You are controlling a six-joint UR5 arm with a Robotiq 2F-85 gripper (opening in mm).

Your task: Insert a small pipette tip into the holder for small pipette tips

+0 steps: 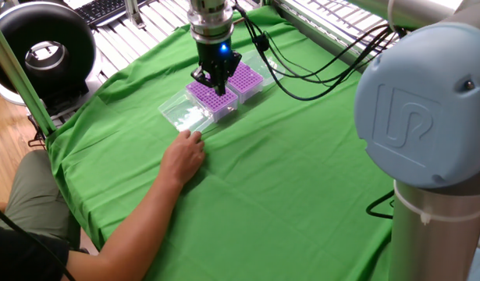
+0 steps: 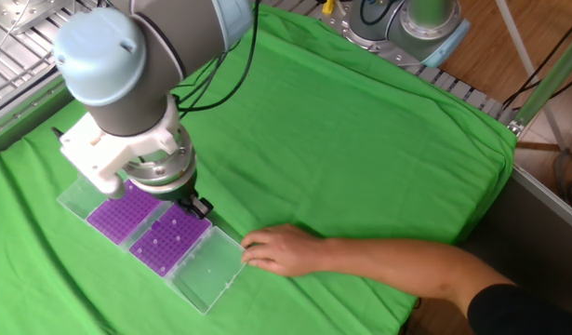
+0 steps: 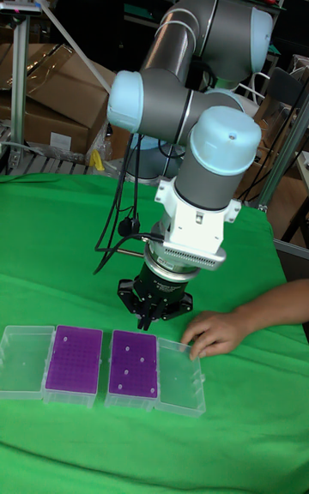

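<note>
My end effector (image 3: 154,316) hovers over the purple perforated plastic tip rack (image 3: 133,364); grip state unclear; I should keep rising vertically.

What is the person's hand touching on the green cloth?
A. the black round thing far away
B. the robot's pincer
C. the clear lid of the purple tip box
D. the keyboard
C: the hand rests on the green cloth with its fingertips at the edge of the clear lid beside the purple tip box, while the pincer hangs apart from it, over the box.
</note>
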